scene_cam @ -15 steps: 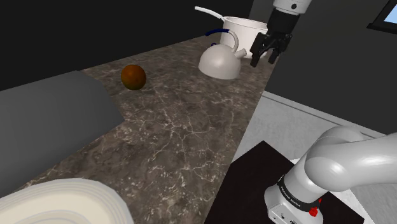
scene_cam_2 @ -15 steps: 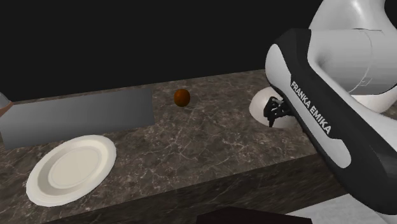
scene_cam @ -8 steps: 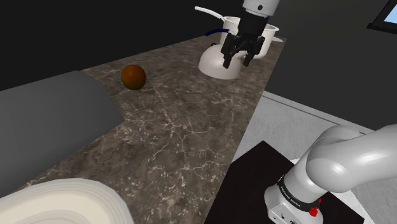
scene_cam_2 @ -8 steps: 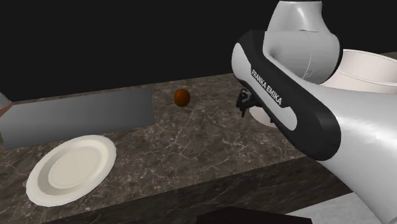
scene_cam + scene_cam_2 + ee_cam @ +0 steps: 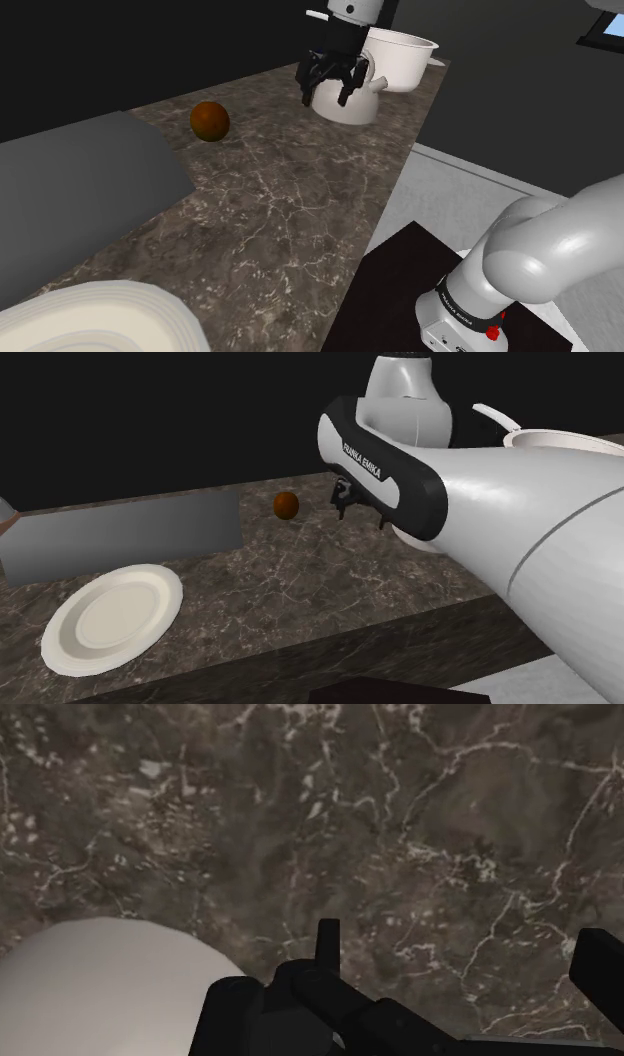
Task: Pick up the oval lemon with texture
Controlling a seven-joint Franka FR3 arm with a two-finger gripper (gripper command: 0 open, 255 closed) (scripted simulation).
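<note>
Pot (image 5: 402, 62), utensil handle (image 5: 497, 420) above rim; kettle (image 5: 350, 108) beside, lemon (image 5: 209, 121) apart.

A dark veined stone counter (image 5: 290, 200) meets dim walls (image 5: 520, 60), with pale floor (image 5: 500, 190) and a blue window (image 5: 608, 22).

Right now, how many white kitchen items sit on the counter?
3: a plate at the second exterior view's lower left, a kettle beside the gripper, a pot just behind the kettle. The arm may hide more.

Dark veined marble countertop (image 5: 300, 200)
</note>
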